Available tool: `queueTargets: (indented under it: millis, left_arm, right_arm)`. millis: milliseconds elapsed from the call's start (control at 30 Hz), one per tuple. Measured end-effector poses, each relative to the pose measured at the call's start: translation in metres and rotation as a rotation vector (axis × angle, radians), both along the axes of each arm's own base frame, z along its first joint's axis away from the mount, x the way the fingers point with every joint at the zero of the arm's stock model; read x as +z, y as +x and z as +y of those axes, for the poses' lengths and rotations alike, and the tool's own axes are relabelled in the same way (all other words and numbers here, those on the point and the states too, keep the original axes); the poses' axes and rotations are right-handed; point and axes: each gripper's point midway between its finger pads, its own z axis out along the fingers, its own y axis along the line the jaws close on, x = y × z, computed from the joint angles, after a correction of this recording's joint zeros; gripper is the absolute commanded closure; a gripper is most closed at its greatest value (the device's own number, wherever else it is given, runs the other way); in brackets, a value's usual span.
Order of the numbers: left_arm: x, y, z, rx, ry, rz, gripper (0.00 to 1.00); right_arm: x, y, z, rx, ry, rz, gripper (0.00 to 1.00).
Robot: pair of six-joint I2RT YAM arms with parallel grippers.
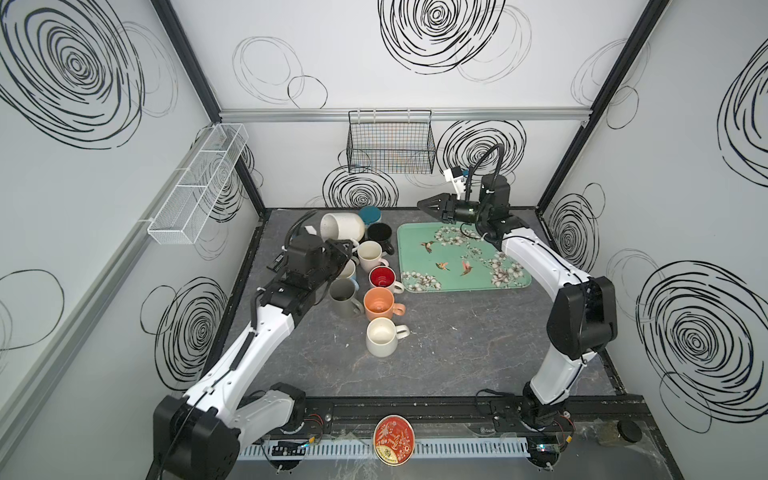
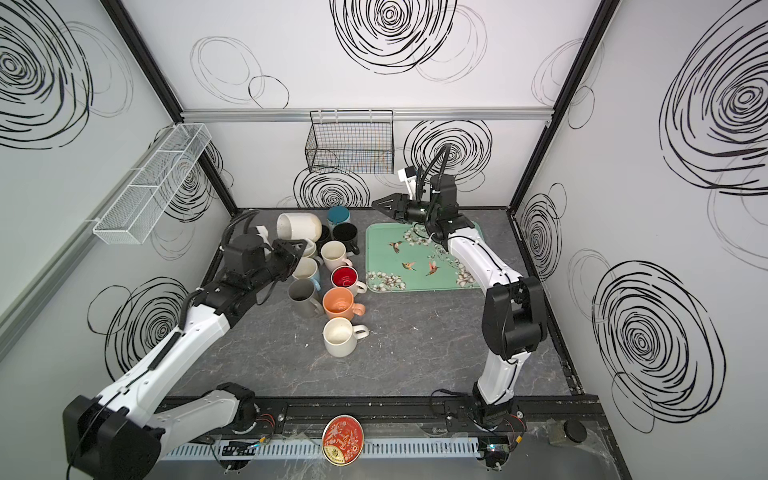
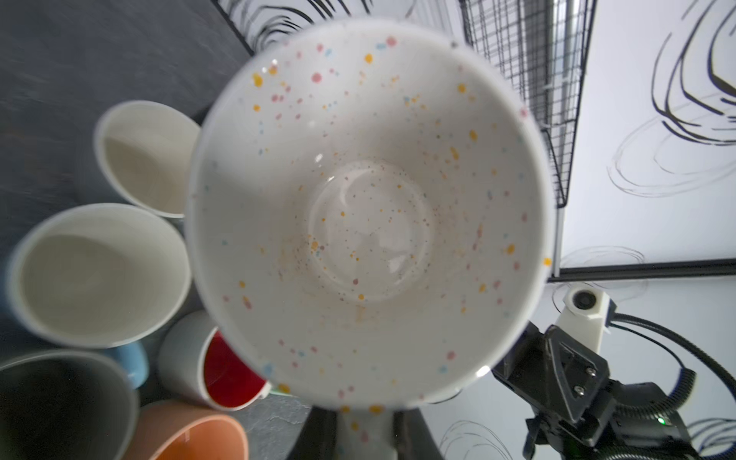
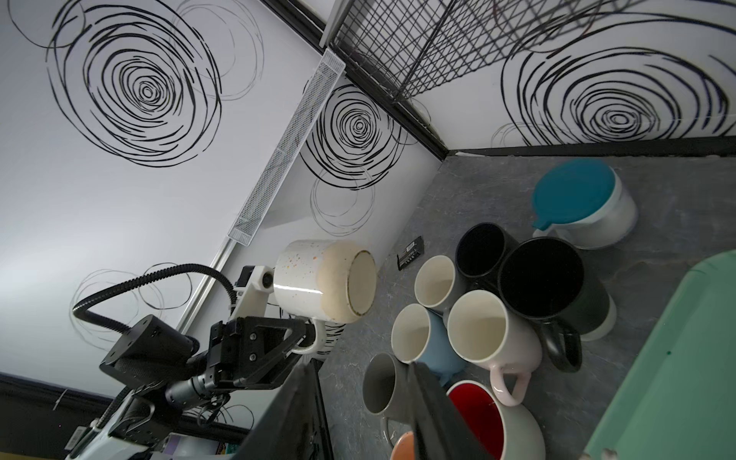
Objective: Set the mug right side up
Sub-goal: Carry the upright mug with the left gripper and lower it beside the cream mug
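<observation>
**Top views:** The speckled mug (image 1: 343, 226) is held on its side off the table, just left of the green tray (image 1: 415, 259). It sits over the mug cluster (image 1: 382, 277) along the tray's left edge. The right gripper (image 1: 419, 203) hovers above the tray's far-left corner.

**Left wrist view:** The mug's mouth faces the camera. Its handle (image 3: 364, 432) sits between dark fingers, apparently pinched; the contact is blurred.

**Right wrist view:** The left gripper (image 4: 304, 338) is clamped on the handle. The right gripper's fingers (image 4: 434, 406) stand apart, empty.

speckled mug (image 3: 370, 215) mouth-on, fills view; handle looks pinched in left gripper (image 3: 368, 434). cream mug (image 3: 147, 159), blue mug (image 3: 99, 275), red-lined mug (image 3: 231, 370) beside it.
</observation>
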Motion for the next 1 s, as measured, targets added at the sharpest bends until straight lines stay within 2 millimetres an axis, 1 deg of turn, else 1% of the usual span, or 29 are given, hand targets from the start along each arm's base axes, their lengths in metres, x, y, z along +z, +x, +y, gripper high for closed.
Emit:
queueTargets:
  millis: [133,200,267,367,433,500,600,667,733,833,900,1000]
  left_arm:
    - [-0.02,-0.036,0.041,0.101,0.057,0.096,1.0]
    - [-0.029,-0.054,0.057,0.143,0.079,0.145,1.0]
    - [-0.037,-0.071,0.07,0.175,0.099,0.194,1.0]
    - [-0.051,-0.093,0.08,0.196,0.129,0.272,1.0]
    - [-0.06,-0.104,0.082,0.192,0.146,0.323,1.0]
    - [-0.07,-0.115,0.083,0.182,0.163,0.376,1.0]
    - [-0.082,-0.13,0.084,0.166,0.19,0.445,1.0]
    - [-0.089,-0.14,0.084,0.153,0.207,0.482,1.0]
    - [-0.095,-0.146,0.083,0.141,0.223,0.509,1.0]
    - [-0.109,-0.155,0.076,0.102,0.254,0.544,1.0]
    - [-0.119,-0.16,0.068,0.067,0.274,0.564,1.0]
    - [-0.133,-0.169,0.054,0.017,0.309,0.59,1.0]
  right_arm:
    - [0.0,0.003,0.011,-0.019,-0.103,-0.04,0.58]
    - [-0.007,0.002,0.017,-0.03,-0.17,-0.055,0.58]
    - [-0.022,0.0,0.024,-0.044,-0.255,-0.059,0.58]
    - [-0.049,-0.002,0.027,-0.071,-0.38,-0.047,0.58]
    - [-0.068,-0.005,0.026,-0.087,-0.465,-0.032,0.57]
    - [-0.083,-0.005,0.019,-0.114,-0.545,-0.021,0.56]
    - [-0.103,-0.002,0.003,-0.165,-0.657,-0.016,0.56]
    - [-0.121,-0.003,-0.009,-0.192,-0.73,-0.001,0.56]
    - [-0.141,-0.007,-0.02,-0.205,-0.796,0.03,0.56]
    - [-0.17,-0.017,-0.035,-0.213,-0.883,0.086,0.55]
    - [-0.183,-0.023,-0.044,-0.214,-0.93,0.118,0.55]
    - [-0.189,-0.027,-0.051,-0.222,-0.967,0.136,0.55]
